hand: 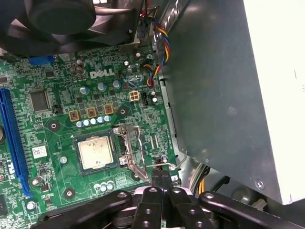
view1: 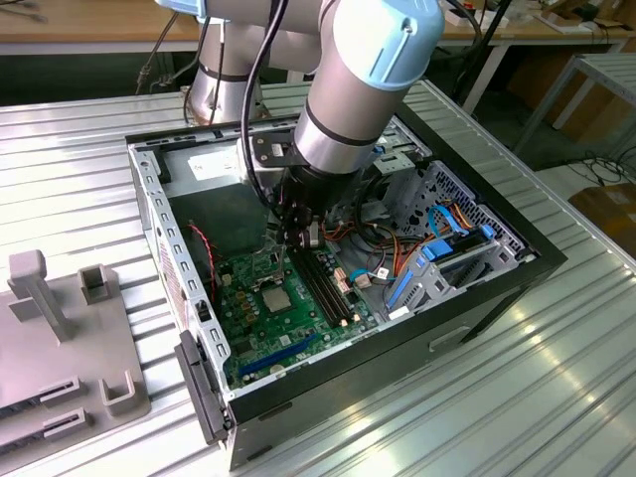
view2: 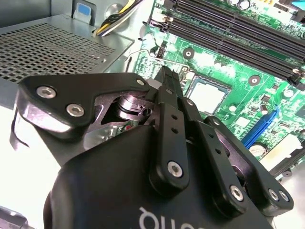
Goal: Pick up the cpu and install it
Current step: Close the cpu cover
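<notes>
**Ribbed metal table bearing an open computer case**

A ribbed silver table (view1: pixel 556 378) is carrying the open black computer case (view1: pixel 397 343) at its middle. A grey plastic fixture (view1: pixel 60 348) is sitting at nine o'clock from the case, just beside it.

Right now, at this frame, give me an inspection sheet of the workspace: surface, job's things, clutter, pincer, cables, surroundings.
Surface: ribbed metal table, carrying an open PC case.
Job's things: cpu lies in its socket on the green board, socket frame flipped open beside it.
Clutter: grey fixture at the exterior view's left.
Pincer: pincer shut and empty, beside the socket.
Cables: coloured wires along the power-supply box; orange and blue ones in the case.
Surroundings: wooden benches behind.
</notes>
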Tool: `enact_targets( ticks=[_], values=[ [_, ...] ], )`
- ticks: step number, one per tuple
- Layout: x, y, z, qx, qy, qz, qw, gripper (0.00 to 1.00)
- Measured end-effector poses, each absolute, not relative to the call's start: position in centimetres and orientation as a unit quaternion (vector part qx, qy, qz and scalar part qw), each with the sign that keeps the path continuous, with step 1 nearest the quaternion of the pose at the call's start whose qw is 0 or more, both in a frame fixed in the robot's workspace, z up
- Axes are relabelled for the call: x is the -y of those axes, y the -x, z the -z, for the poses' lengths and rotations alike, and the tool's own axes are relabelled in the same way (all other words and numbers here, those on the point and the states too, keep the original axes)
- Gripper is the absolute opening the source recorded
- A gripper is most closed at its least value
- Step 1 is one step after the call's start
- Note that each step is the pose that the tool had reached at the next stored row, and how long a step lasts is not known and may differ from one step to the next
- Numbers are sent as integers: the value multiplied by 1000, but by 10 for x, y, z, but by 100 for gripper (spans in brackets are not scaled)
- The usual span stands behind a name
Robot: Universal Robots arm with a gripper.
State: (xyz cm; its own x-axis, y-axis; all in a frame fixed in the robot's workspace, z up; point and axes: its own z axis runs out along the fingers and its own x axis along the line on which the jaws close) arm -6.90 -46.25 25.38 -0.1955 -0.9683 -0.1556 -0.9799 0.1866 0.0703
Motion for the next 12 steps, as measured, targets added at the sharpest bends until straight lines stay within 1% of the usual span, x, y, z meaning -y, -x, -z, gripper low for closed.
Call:
enact_targets(
  ticks=[12],
  values=[
    [468,69,-254,-769,633,-77,38,11]
  ],
)
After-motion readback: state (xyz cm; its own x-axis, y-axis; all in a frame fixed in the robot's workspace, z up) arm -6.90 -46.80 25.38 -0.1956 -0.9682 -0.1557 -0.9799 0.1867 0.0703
